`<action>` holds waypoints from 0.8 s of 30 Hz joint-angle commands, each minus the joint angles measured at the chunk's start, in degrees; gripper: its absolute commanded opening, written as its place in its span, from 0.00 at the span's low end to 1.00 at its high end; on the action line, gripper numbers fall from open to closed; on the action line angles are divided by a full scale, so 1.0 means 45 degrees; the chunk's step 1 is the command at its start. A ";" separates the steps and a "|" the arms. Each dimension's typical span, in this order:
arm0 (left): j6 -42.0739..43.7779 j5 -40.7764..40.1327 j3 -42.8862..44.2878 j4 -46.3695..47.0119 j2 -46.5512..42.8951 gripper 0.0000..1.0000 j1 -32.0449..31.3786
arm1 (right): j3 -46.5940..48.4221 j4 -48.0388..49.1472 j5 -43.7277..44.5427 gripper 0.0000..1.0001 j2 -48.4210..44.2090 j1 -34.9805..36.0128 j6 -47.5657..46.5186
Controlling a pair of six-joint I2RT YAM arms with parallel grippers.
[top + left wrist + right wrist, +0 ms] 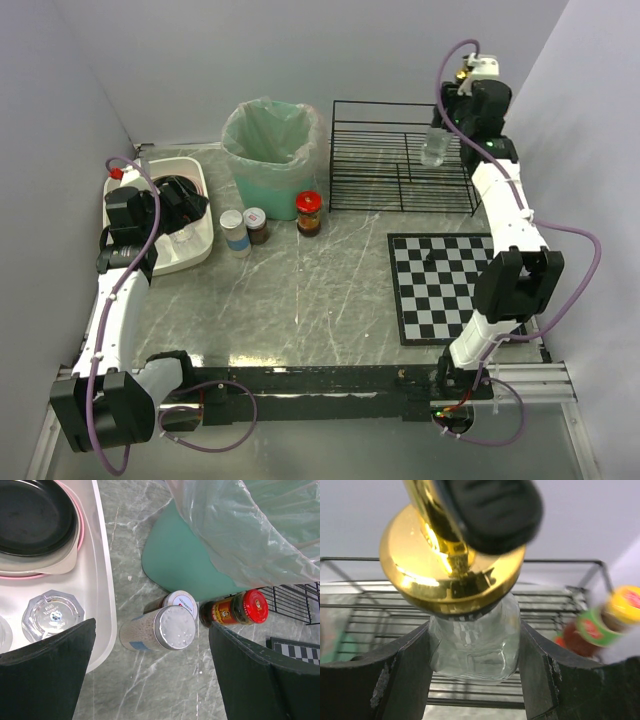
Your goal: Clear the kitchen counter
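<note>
Grey marble kitchen counter (300, 295), red-lidded jar (309, 213), label lettering illegible

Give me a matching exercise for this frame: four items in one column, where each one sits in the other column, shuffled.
Items:
1. red-lidded jar
2. gold-pump bottle
3. black dish
4. checkered mat

Places:
A. inside the white tub
B. held by the right gripper
C. lying flat on the right side of the kitchen counter
D. standing by the base of the green bin

Pairs: 1-D, 2-B, 3-A, 4-C
</note>
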 commanded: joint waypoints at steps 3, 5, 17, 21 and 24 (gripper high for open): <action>0.0180 0.0172 0.0320 0.0164 -0.0113 0.99 -0.0052 | 0.0960 0.1313 -0.0571 0.00 -0.0011 -0.0978 0.0124; 0.0180 0.0172 0.0320 0.0164 -0.0114 0.99 -0.0052 | 0.1136 0.1273 -0.0474 0.00 0.0223 -0.1076 0.0124; 0.0219 0.0094 0.0320 0.0125 -0.0094 0.99 -0.0052 | 0.1391 0.2054 0.0308 0.00 0.1142 -0.1369 0.0339; 0.0219 0.0133 0.0340 0.0164 -0.0036 0.99 -0.0052 | 0.1002 0.2424 0.0386 0.00 0.1143 -0.1389 0.0260; 0.0219 0.0153 0.0340 0.0164 -0.0035 0.99 -0.0071 | 0.0611 0.2851 0.0737 0.00 0.1065 -0.1428 -0.0110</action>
